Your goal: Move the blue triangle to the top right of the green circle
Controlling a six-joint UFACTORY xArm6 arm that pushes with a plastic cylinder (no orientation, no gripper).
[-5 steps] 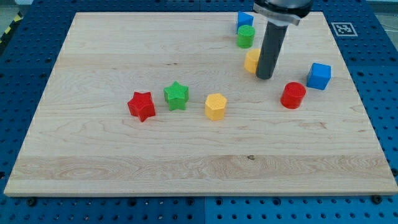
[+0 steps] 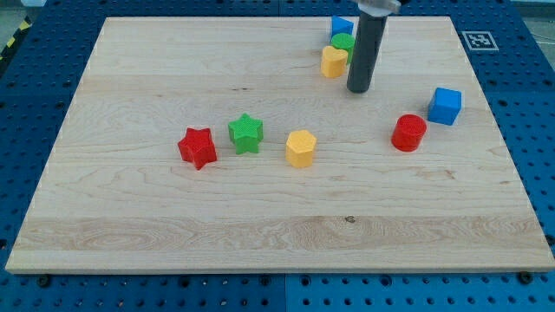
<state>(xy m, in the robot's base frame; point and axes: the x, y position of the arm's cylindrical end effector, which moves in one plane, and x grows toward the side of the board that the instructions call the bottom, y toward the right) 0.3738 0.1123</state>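
The blue triangle (image 2: pixel 341 25) lies at the top edge of the board, touching the upper side of the green circle (image 2: pixel 344 41). A yellow block (image 2: pixel 334 61) sits right below the green circle, pressed against it. My tip (image 2: pixel 359 89) is on the board just to the right of and below the yellow block, close to it. The rod partly hides the right side of the green circle.
A blue cube (image 2: pixel 445 106) and a red cylinder (image 2: pixel 408 133) sit at the right. A yellow hexagon (image 2: pixel 300 148), a green star (image 2: pixel 246 133) and a red star (image 2: pixel 198 146) stand in a row mid-board. The wooden board (image 2: pixel 130 217) has a marker tag (image 2: pixel 477 40) beside it.
My tip moved toward the back of the board and slightly left. The yellow block was pushed back-left against the green circle, which shifted toward the blue triangle.
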